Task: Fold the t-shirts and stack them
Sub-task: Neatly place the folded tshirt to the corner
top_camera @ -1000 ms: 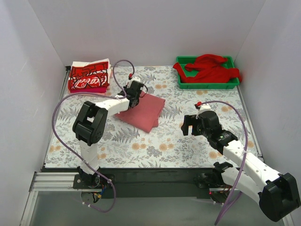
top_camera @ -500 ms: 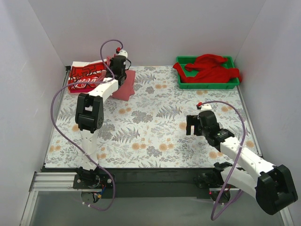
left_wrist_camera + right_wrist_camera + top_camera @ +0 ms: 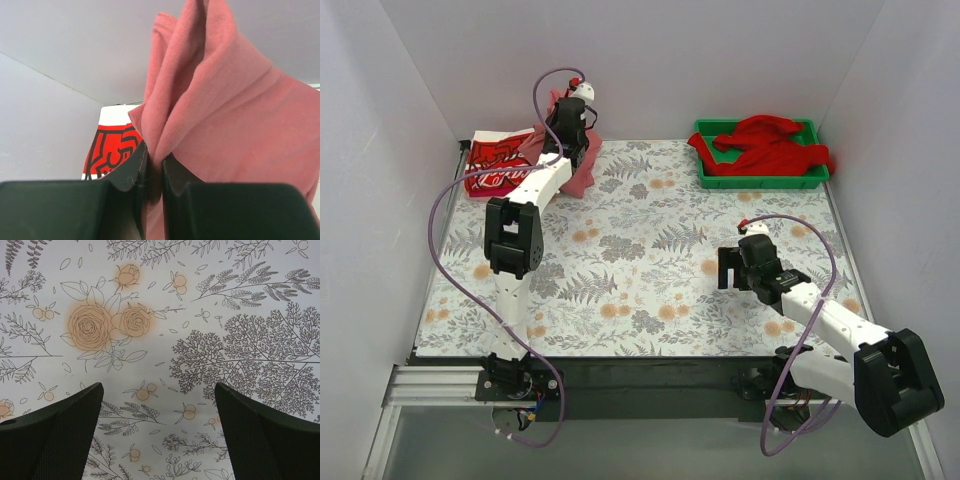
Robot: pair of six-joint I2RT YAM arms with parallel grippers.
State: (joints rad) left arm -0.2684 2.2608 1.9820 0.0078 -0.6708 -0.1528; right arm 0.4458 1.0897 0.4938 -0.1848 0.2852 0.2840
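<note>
Upper left of top view: left gripper (image 3: 568,135) pinched tight on a bunched fold of salmon-pink tee (image 3: 582,172), hanging just beside printed stack (image 3: 500,165). Wrist view: jaws nearly shut, cloth between. Step judged: carrying the tee to the stack. Next: shift left over stack, lower, let go flat without spoiling the fold. Lower right: right gripper (image 3: 730,268) spread wide, empty, over floral table (image 3: 650,300). Upper right: red tee (image 3: 770,145) crumpled in green tray (image 3: 720,181), not yet folded.

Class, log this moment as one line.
left pincer: shut on pink t-shirt, held beside printed stack | right pincer: open, empty | red t-shirt: in green tray
</note>
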